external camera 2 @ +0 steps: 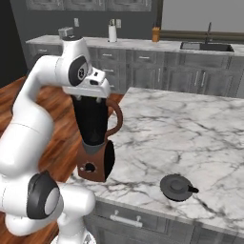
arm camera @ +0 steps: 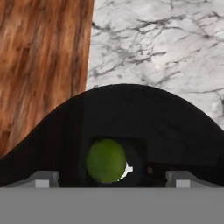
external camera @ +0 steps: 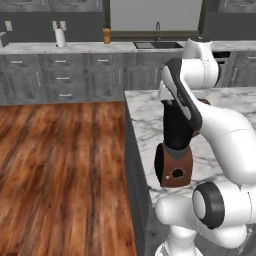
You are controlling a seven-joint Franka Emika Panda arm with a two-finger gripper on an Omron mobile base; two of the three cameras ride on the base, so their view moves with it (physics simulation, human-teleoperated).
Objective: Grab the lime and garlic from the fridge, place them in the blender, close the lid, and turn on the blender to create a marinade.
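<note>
The blender [external camera 2: 95, 138], a black jar with a reddish-brown handle on a reddish-brown base, stands at the near corner of the marble island [external camera 2: 190, 128]; it also shows in the left base view as the blender [external camera: 175, 150]. My gripper [external camera 2: 88, 100] hangs right over the jar's open mouth. Looking down along the hand, the gripper [arm camera: 113, 179] is open, its fingertips [arm camera: 43, 179] wide apart. The lime [arm camera: 106, 160], a green ball, lies free at the bottom of the jar, below the tips. The lid [external camera 2: 177, 187] lies on the island to the jar's right. The garlic and the fridge are out of view.
Wood floor [external camera: 60, 175] lies left of the island. Grey cabinets and a counter [external camera: 65, 47] with a sink [external camera: 157, 45], a paper towel roll [external camera: 60, 37] and a brown knife block run along the back wall.
</note>
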